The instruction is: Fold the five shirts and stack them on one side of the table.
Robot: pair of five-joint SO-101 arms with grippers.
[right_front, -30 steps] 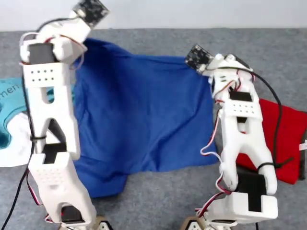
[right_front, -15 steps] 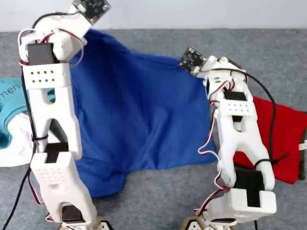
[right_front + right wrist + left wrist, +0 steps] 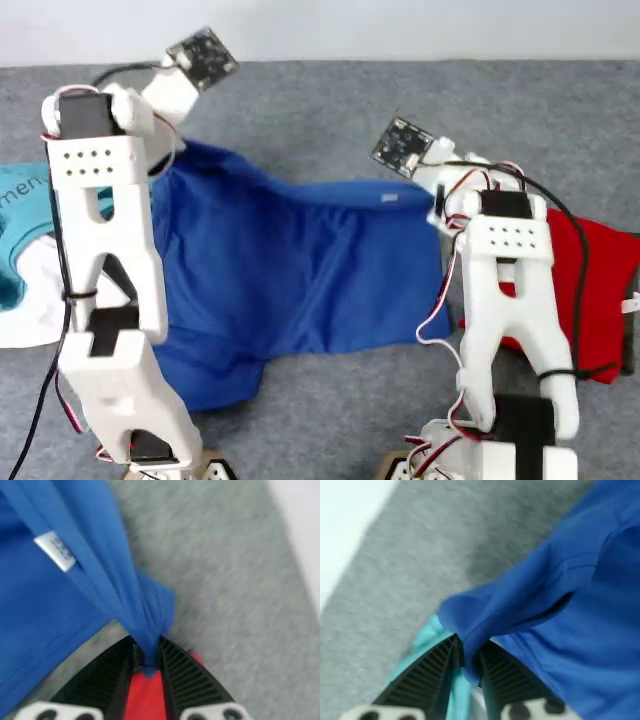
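Observation:
A blue shirt lies spread across the middle of the grey table, its far edge lifted between the two arms. My left gripper is shut on the shirt's far left corner, seen from above at the left arm's tip. My right gripper is shut on the bunched far right corner, near a white label. From above the right arm's tip sits at the shirt's right edge. A red shirt lies at the right, a teal shirt at the left.
A white shirt lies under the teal one at the left edge. Bare grey table stretches along the far side up to a pale wall. The arms' bases stand at the near edge.
Both grippers have pulled the blue shirt's far edge toward the near side and lowered it slightly. The far strip of table that the shirt covered is now bare.

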